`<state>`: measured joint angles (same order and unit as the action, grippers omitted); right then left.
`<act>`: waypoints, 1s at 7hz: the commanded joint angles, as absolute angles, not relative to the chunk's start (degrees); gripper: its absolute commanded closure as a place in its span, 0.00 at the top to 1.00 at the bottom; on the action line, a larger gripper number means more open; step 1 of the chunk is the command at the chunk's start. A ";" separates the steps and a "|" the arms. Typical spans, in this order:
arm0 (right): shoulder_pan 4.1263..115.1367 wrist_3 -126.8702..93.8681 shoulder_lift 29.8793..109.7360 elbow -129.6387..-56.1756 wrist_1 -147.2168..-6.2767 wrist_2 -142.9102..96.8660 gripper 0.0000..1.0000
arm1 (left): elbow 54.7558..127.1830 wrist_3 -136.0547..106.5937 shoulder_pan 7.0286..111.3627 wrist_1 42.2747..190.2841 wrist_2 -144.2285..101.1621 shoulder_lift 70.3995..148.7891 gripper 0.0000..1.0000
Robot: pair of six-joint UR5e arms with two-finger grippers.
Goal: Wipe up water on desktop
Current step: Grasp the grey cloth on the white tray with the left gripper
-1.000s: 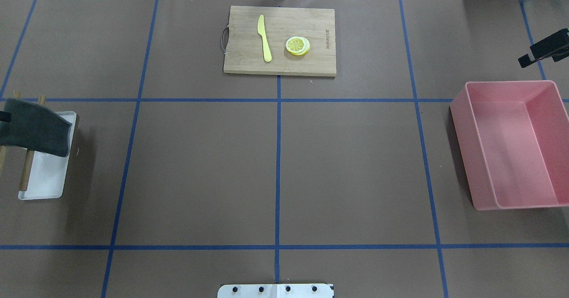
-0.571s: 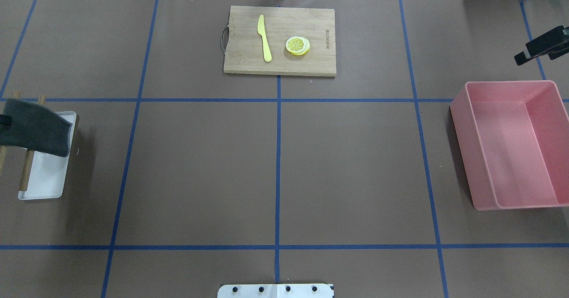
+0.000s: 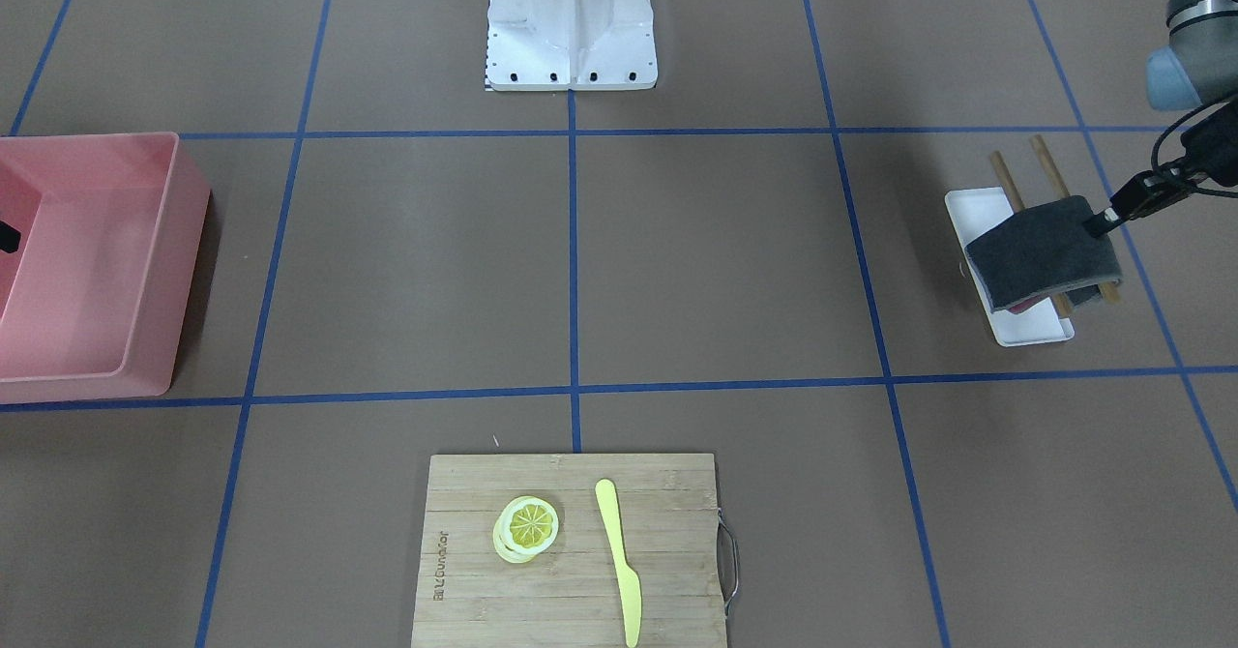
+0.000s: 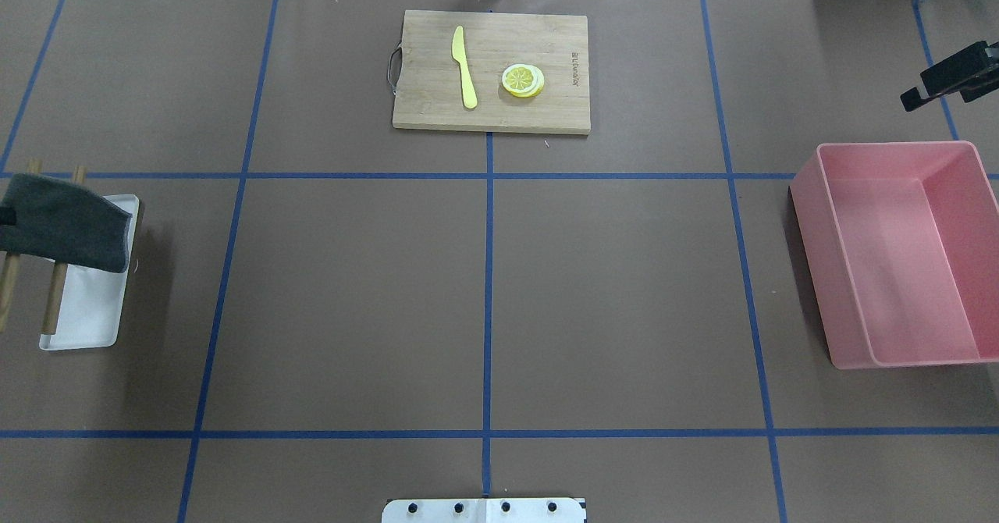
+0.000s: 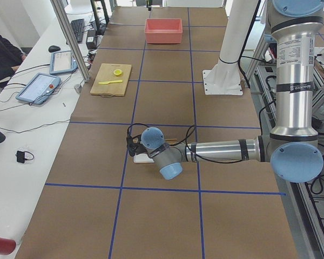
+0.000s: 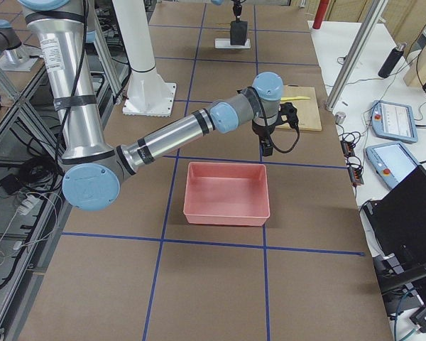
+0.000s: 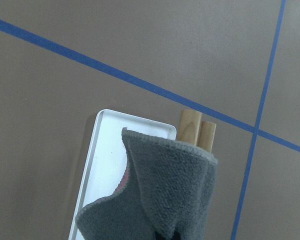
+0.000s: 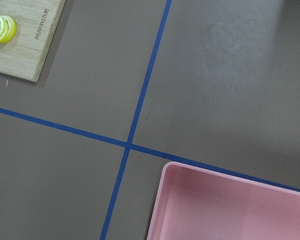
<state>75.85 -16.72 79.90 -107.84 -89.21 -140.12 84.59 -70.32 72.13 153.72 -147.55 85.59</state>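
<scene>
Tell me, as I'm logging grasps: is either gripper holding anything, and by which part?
The left gripper holds the grey cloth by one edge, near a corner, the rest hanging above the white tray. The right gripper shows nothing in it.

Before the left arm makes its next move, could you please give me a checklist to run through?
1. Cloth gripped by left gripper: ok.
2. Cloth lifted off the tray and sticks: cannot tell.
3. Wet spot located on the desktop: cannot tell, no puddle shows.
4. Right gripper away from the left arm's side: ok, by the far side of the bin.
5. Board, knife and lemon out of the middle: ok, at the far edge.
</scene>
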 commanded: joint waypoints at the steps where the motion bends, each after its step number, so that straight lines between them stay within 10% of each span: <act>1: 75.85 -16.79 79.89 -107.93 -89.21 -140.19 1.00 | 84.81 -70.31 72.25 153.63 -148.79 85.43 0.00; 7: 74.88 -16.79 79.89 -107.93 -89.03 -140.62 1.00 | 89.01 -77.89 84.64 150.23 -162.77 89.27 0.00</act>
<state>75.06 -16.77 79.89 -107.62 -89.10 -140.41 86.68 -72.48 83.70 152.08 -162.23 86.73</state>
